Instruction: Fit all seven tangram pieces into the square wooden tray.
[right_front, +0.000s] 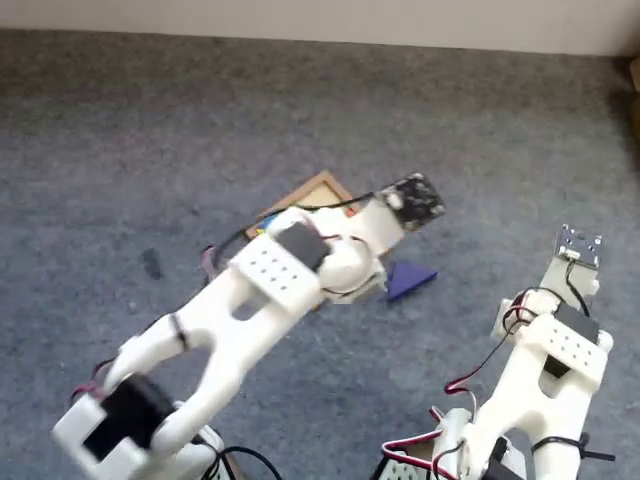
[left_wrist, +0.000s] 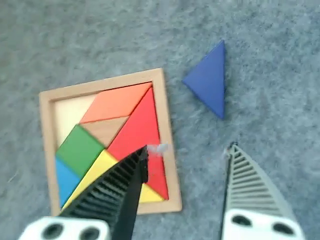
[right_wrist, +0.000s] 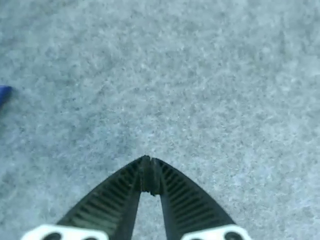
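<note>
where the left gripper (left_wrist: 188, 148) hangs: above one side of the square wooden tray (left_wrist: 165, 107), with that side's rim running between its fingertips.
left gripper state: fingers spread apart, nothing between them.
black ribbed finger (left_wrist: 117, 192): tip over the inside of the tray, above the large red triangle (left_wrist: 142, 125), and covering part of the large yellow triangle (left_wrist: 97, 169).
pale ribbed finger (left_wrist: 250, 187): outside the tray, over the grey carpet (left_wrist: 280, 60).
dark blue wooden triangle (left_wrist: 210, 80): flat on the carpet ahead of the left gripper, beyond the pale finger's tip; near the tray's rim but apart from it, not in the tray.
pieces in the tray: beyond the black finger's tip lie the orange parallelogram (left_wrist: 117, 102) along the far rim, the small plain-wood triangle (left_wrist: 105, 130), the green square (left_wrist: 80, 149) and the light blue triangle (left_wrist: 65, 181) at a near corner.
unfilled spot: pale bare patch of tray floor (left_wrist: 67, 112) at a far corner, beside the orange parallelogram.
right gripper (right_wrist: 150, 165): fingers together, tips touching, nothing clamped, over bare carpet.
high view: left arm (right_front: 270, 290) stretches over the tray (right_front: 320, 187) and covers most of it; the blue triangle (right_front: 410, 280) lies just beside its wrist; right arm (right_front: 550, 350) stands well apart from both.
</note>
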